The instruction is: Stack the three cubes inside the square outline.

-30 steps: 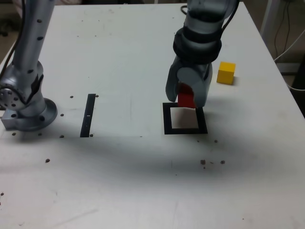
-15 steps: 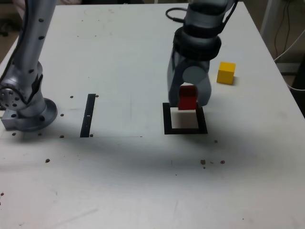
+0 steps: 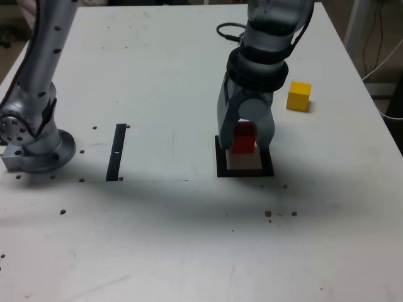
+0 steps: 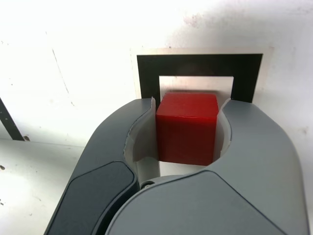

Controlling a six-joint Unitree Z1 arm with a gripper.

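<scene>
Red cube (image 3: 243, 138) sits clamped between the closed jaws of the gripper (image 3: 244, 141), pressed on both side faces in the wrist view (image 4: 187, 128). It hangs over the square outline (image 3: 220, 162), above that outline's white centre; whether it touches the surface I cannot tell. At about 1 o'clock from the outline in the exterior view, well apart, the yellow cube (image 3: 298, 96) rests on the white table (image 3: 164, 82). At 9 o'clock lies a narrow black strip (image 3: 116, 151), and beyond it the arm's base (image 3: 34, 141)
</scene>
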